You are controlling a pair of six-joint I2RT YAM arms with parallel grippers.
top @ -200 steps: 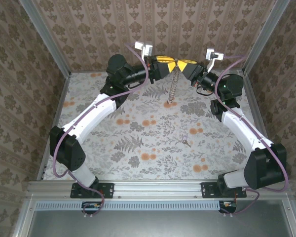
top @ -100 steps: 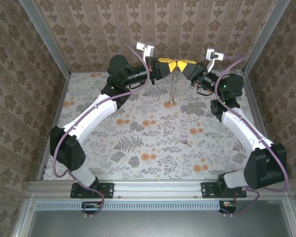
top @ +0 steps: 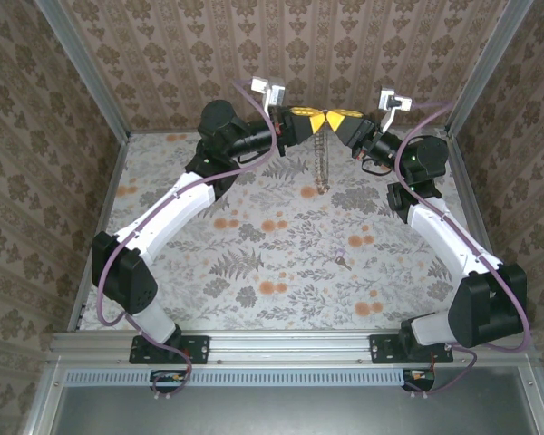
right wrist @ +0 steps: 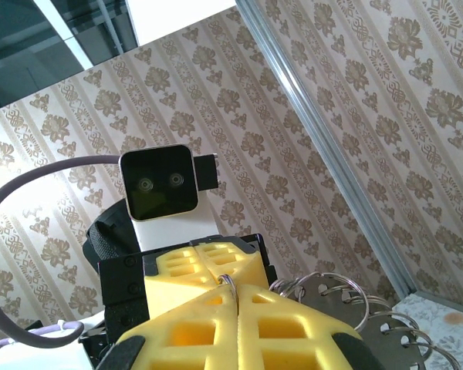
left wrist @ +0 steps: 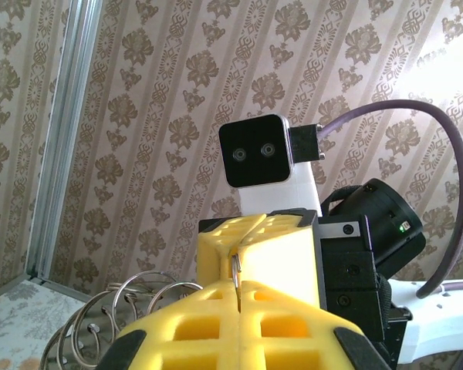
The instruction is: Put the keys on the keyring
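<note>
The keyring (top: pixel 321 163), a strand of linked metal rings, hangs from the point where both yellow-fingered grippers meet, high at the back of the table. My left gripper (top: pixel 312 121) and right gripper (top: pixel 332 121) face each other tip to tip, each shut on the same top ring. That thin ring (left wrist: pixel 237 268) is pinched between my left gripper (left wrist: pixel 238 289) fingers, with more rings (left wrist: pixel 112 316) dangling lower left. My right gripper (right wrist: pixel 233 294) pinches the same ring (right wrist: pixel 228 282); further rings (right wrist: pixel 336 297) hang to its right. The small key (top: pixel 343 263) lies flat on the floral table, right of centre.
The floral table cover (top: pixel 254 245) is walled by patterned panels and metal posts (top: pixel 86 68) on three sides. An aluminium rail (top: pixel 281 344) with the arm bases runs along the near edge. Open room lies around the key.
My left gripper has closed on the top ring opposite the right gripper. The hanging strand has swung slightly right and now hangs straighter. The key has not moved.
</note>
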